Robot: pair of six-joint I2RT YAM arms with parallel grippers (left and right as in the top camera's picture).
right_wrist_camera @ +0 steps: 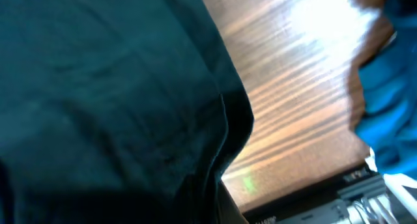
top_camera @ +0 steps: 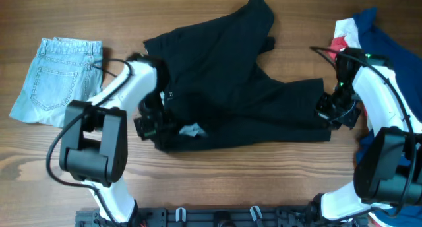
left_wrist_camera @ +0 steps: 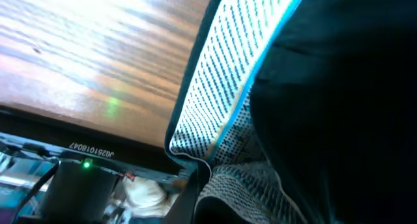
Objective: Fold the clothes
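The black garment (top_camera: 231,88) lies spread across the middle of the wooden table, with a small white patch near its front left edge. My left gripper (top_camera: 153,121) is at the garment's front left corner and is shut on the fabric. The left wrist view shows the black cloth (left_wrist_camera: 339,107) and its white dotted mesh lining (left_wrist_camera: 221,100) draped over the jaws. My right gripper (top_camera: 328,111) is at the garment's right end and is shut on the fabric. The right wrist view shows black fabric (right_wrist_camera: 111,107) filling the left side, hiding the jaws.
Light-blue denim shorts (top_camera: 56,78) lie at the far left. Navy, red and white garments (top_camera: 372,39) are piled at the right edge, seen as blue cloth in the right wrist view (right_wrist_camera: 391,113). Bare wood (top_camera: 250,181) runs along the front.
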